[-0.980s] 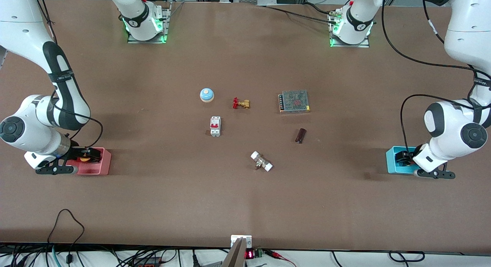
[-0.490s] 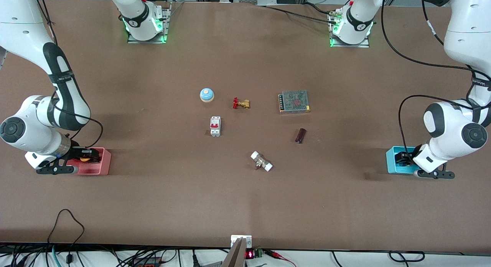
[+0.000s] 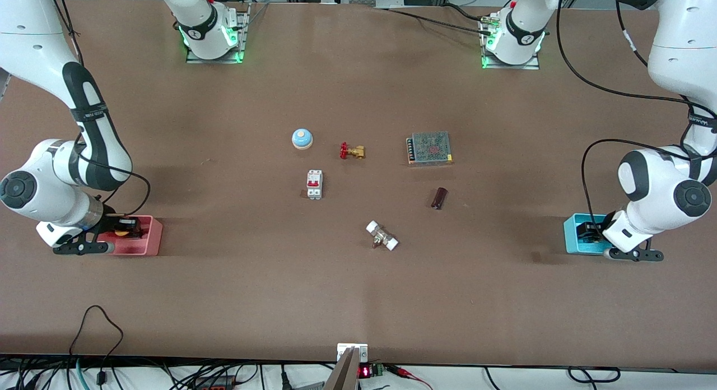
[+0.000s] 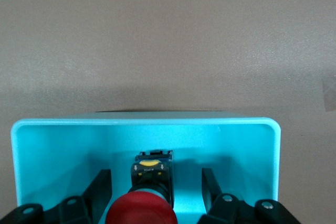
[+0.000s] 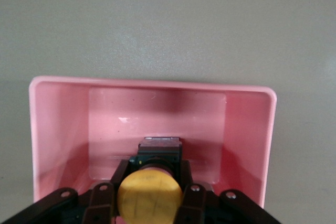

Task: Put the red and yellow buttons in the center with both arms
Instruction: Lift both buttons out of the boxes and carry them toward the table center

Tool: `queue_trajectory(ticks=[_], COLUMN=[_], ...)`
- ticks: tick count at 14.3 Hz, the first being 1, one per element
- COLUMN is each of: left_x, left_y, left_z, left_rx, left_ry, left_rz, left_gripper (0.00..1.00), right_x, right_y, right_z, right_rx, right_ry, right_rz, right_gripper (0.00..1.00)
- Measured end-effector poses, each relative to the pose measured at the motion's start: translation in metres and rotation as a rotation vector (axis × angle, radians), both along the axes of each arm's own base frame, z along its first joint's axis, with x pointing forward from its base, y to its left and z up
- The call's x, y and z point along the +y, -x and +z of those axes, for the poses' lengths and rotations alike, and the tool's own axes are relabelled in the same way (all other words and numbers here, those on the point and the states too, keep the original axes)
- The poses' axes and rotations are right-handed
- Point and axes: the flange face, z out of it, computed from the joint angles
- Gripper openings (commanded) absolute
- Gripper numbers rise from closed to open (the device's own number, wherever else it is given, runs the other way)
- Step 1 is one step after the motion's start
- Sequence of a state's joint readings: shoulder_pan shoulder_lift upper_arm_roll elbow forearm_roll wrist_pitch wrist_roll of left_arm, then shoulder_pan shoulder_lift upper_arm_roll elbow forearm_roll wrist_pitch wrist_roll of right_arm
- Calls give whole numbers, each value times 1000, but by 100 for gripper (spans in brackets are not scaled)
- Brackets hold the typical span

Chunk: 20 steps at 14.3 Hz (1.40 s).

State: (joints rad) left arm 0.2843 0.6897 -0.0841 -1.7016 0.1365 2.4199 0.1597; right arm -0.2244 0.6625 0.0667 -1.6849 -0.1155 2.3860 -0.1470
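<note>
Gripping: both claws are down inside their bins, at the stage of taking hold before any lift.
Right claw [image 5: 149,203]: at about nine o'clock on the worktop [image 3: 358,300], inside the pink plastic bin [image 3: 152,236]; its fingers [image 5: 191,200] are pressed in against the body of the round yellow-capped push-button [image 5: 149,195], so it has hold of it.
Middle: the brown worktop centre carries a blue dome bell [image 3: 302,138], a brass valve with a red handwheel [image 3: 352,151], a white circuit breaker [image 3: 314,184], a metal mesh-topped box [image 3: 429,148], a dark cylinder [image 3: 439,198] and a white-ended fitting [image 3: 382,236].
Left claw [image 4: 156,192]: at about three o'clock, inside the cyan plastic bin [image 4: 42,145]; its fingers [image 4: 101,190] stand apart on either side of the round red-capped push-button [image 4: 140,209] without touching it, so nothing is gripped.
Doing it well: I judge the left claw should squeeze evenly on the black body under the cap, and both should rise straight up clear of the bin walls before swinging inward.
Landing: bare worktop toward six o'clock of the fitting looks safest.
</note>
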Motion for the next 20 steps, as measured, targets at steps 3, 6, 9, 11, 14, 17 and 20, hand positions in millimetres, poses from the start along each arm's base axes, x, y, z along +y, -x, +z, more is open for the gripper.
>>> queue_trajectory(ticks=[3, 6, 9, 11, 14, 17, 20], left_x=[0, 2, 4, 7, 11, 7, -24], left_y=[0, -2, -6, -11, -16, -19, -20], left_z=[-1, 3, 9, 24, 67, 122, 153], left_rx=[1, -9, -21, -32, 29, 78, 112], left_ry=[0, -1, -5, -11, -14, -15, -14], left_rz=[1, 2, -5, -15, -13, -28, -63], left_gripper=[31, 31, 32, 32, 32, 32, 32], right_x=[-4, -3, 29, 65, 130, 187, 223], right_y=[-1, 2, 13, 23, 33, 42, 56], right_z=[12, 67, 139, 172, 177, 150, 101], right_rx=[17, 66, 96, 129, 151, 129, 69], right_ry=[3, 7, -3, -12, -28, -51, -89], right_rz=[25, 28, 49, 19, -4, -21, -12], right_gripper=[40, 40, 40, 40, 40, 40, 40])
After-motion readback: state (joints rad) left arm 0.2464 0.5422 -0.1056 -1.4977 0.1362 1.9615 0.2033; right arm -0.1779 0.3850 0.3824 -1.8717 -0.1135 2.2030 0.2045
